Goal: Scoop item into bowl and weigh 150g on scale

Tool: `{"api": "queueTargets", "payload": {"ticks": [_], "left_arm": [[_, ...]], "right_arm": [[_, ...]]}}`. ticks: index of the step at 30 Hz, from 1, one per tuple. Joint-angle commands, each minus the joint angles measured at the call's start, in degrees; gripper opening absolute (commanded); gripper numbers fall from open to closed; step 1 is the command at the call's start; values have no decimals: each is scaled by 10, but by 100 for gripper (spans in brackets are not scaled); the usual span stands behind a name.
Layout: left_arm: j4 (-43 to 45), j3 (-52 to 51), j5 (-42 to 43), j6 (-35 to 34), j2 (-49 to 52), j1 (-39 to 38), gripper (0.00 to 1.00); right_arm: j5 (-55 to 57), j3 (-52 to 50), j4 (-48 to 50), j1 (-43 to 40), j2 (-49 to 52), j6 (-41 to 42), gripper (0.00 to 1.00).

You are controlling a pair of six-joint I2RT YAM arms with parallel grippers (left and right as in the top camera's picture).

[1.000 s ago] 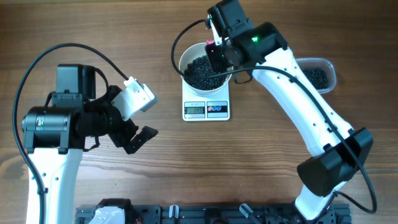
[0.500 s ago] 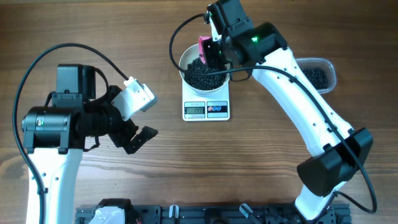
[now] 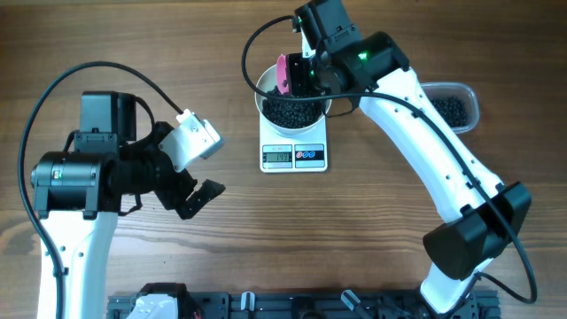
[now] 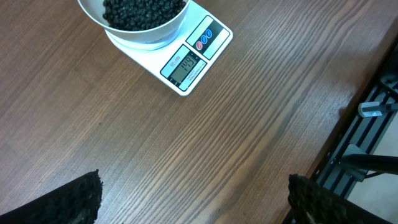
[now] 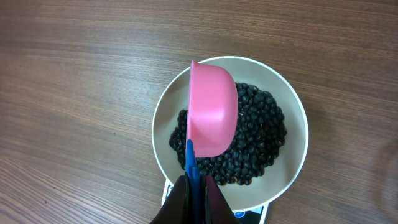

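Note:
The white bowl stands on the small white scale and holds a heap of black beads, the item. My right gripper hangs over the bowl's far side, shut on the blue handle of a pink scoop. The scoop is turned over, its outer shell facing up above the item and the bowl's rim. My left gripper is open over bare wood, well left of the scale, with nothing between its fingertips.
A clear plastic tub with more black beads sits right of the bowl, partly behind my right arm. A black rack runs along the table's front edge. The bowl's wall shows at the top of the left wrist view.
The pink scoop has swung out from under my right gripper toward the bowl's left rim and tipped over. My left arm has stayed still.

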Motion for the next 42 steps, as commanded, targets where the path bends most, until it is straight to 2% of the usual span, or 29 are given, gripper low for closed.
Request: {"api": "queueTargets", "payload": {"ticks": [1,5,14,17,19,21,23,24,26,29,35,42], "left_arm": [[1,9,5,9,-5,5,100],[1,9,5,9,-5,5,100],[1,9,5,9,-5,5,100],[1,9,5,9,-5,5,100],[1,9,5,9,-5,5,100],[1,9,5,9,-5,5,100],[1,9,5,9,-5,5,100],[1,9,5,9,-5,5,100],[1,9,5,9,-5,5,100],[1,9,5,9,-5,5,100],[1,9,5,9,-5,5,100],[1,9,5,9,-5,5,100]], "right_arm": [[-2,-2,-1,0,8,-19,4],[73,-2,-13,0,8,-24,4],[69,-2,-35,0,16,-73,4],[49,-2,-20,0,16,-59,4],[38,-2,-37,0,21,-108,4],[54,-2,-30,0,21,-89,5],[28,-2,-23,0,21,-116,4],[61,-2,-30,0,21,-123,5],[63,-2,-19,0,21,-99,4],[16,-2,9,0,21,-96,4],[-108,-2,37,-11,21,-26,4],[-126,-2,71,-12,21,-7,4]]}}
